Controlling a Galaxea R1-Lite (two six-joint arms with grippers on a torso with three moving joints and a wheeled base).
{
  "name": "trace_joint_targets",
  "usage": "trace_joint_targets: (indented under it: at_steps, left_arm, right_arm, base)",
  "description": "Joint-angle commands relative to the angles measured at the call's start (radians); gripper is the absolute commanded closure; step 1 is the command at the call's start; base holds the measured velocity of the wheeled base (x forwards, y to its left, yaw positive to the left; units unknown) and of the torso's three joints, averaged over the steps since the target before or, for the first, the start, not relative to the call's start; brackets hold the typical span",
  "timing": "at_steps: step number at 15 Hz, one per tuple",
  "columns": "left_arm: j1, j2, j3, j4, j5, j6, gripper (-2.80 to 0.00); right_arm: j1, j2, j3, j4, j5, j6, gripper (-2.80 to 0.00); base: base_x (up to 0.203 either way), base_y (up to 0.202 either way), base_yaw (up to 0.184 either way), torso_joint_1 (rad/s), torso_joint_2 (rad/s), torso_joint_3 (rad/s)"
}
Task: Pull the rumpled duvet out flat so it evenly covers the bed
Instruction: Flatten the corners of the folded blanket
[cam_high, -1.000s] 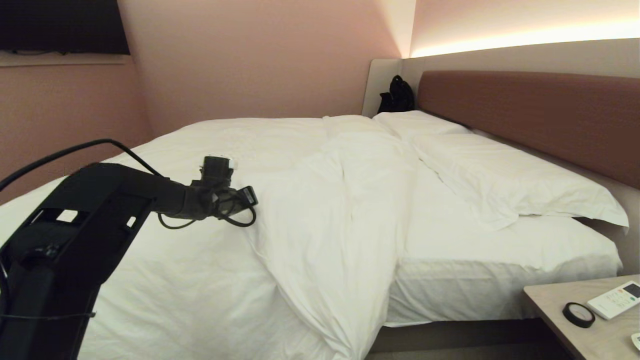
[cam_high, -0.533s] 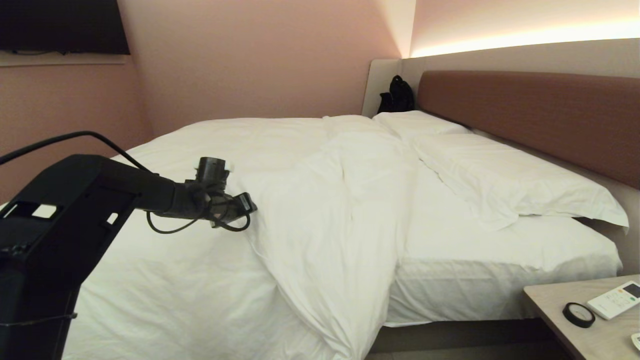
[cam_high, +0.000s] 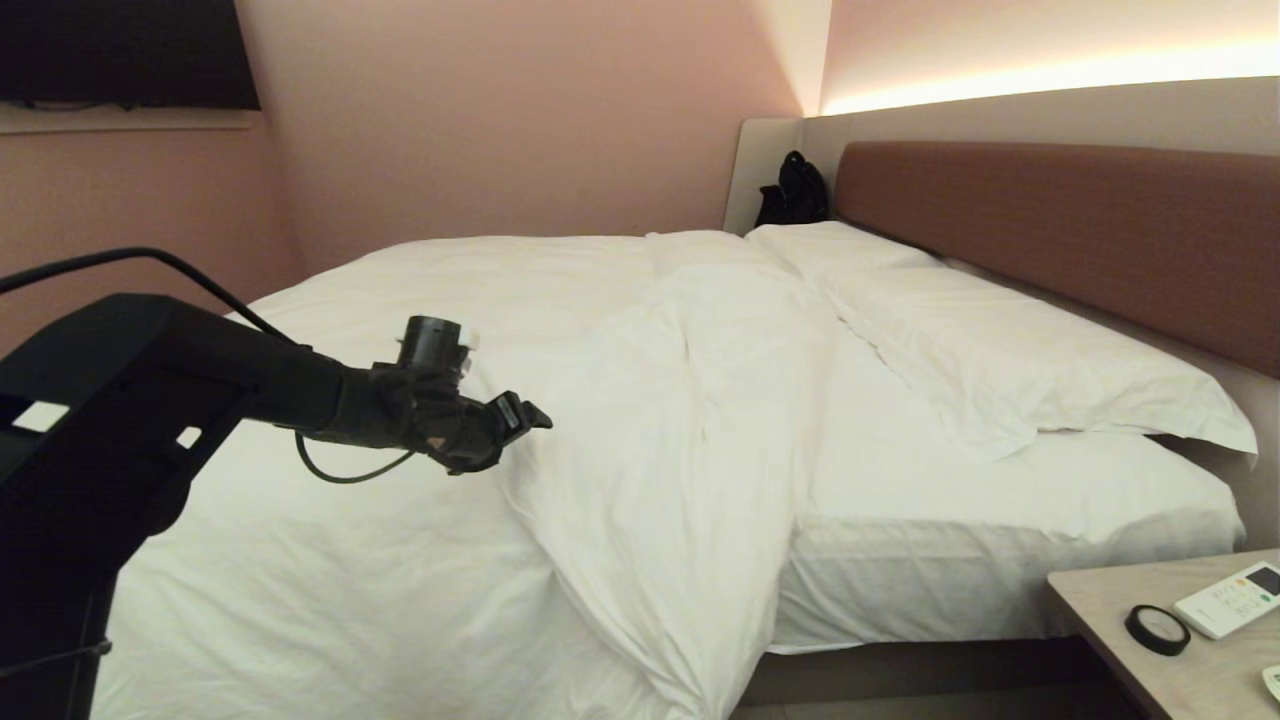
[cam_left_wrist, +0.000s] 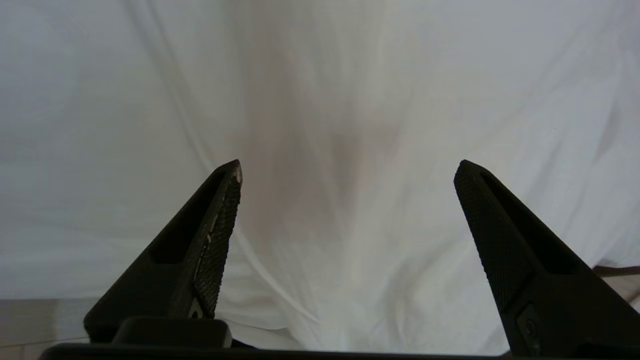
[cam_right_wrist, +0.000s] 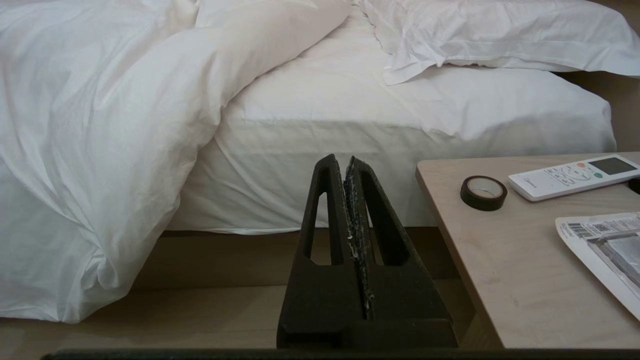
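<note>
The white duvet (cam_high: 640, 400) lies rumpled on the bed (cam_high: 950, 580), bunched into a thick ridge down the middle and spilling over the near side toward the floor. It leaves the mattress sheet bare on the headboard (cam_high: 1050, 230) side. My left gripper (cam_high: 530, 415) hovers over the duvet's near left part, beside the ridge. In the left wrist view this gripper (cam_left_wrist: 348, 170) stands open, with only creased duvet (cam_left_wrist: 350, 100) beneath it and nothing between its fingers. My right gripper (cam_right_wrist: 346, 159) is shut and empty, parked low by the bed's side, facing the mattress's sheet-covered side.
Two pillows (cam_high: 1000, 350) lie along the headboard. A bedside table (cam_high: 1120, 660) at the near right carries a tape roll (cam_high: 1157, 629), a remote (cam_high: 1230, 598) and a printed sheet (cam_right_wrist: 600, 250). A black bag (cam_high: 795, 190) sits at the far corner.
My left hand has swung a little to the right, toward the duvet's ridge, with its fingers spreading apart. The duvet has not visibly moved.
</note>
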Motion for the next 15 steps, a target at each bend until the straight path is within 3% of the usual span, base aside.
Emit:
trace_joint_targets:
  at_steps: [1,4,8,15]
  left_arm:
    - [-0.035,-0.002,-0.007,-0.010,0.000,-0.012,-2.80]
    - [-0.062,0.052,-0.039,-0.010,0.027,-0.010,-2.80]
    - [-0.082,0.092,-0.059,-0.008,0.143,-0.002,-2.80]
    - [-0.081,0.026,0.021,0.020,0.155,-0.036,-2.80]
  right_arm:
    - [0.000,0.001,0.000,0.000,-0.001,-0.001,0.00]
    - [0.000,0.001,0.000,-0.001,0.000,0.000,0.00]
    - [0.000,0.001,0.000,0.000,-0.001,-0.001,0.00]
    - [0.000,0.001,0.000,0.000,0.000,-0.001,0.00]
  base:
    - [0.000,0.000,0.000,0.000,0.00,0.000]
    - [0.000,0.000,0.000,0.000,0.00,0.000]
    - [0.000,0.000,0.000,0.000,0.00,0.000]
    - [0.000,0.000,0.000,0.000,0.00,0.000]
